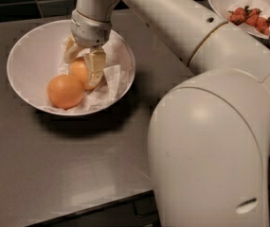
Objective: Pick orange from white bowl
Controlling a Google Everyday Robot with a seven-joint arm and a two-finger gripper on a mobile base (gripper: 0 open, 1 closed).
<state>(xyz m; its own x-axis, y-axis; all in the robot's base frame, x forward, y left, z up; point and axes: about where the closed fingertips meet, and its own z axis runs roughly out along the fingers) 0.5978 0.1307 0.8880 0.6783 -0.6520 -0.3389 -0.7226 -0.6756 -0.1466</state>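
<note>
The white bowl stands on the dark counter at the left and is lined with crumpled white paper. Two fruits lie in it. The paler, yellower orange sits near the middle. A deeper orange fruit touches it at the front left. My gripper reaches down into the bowl from above. Its cream fingers stand on either side of the paler orange. The orange still rests on the paper.
My arm's large white body fills the right half of the view. White dishes with red fruit stand at the back right. The counter's front edge runs along the bottom. A dark wall lies behind the bowl.
</note>
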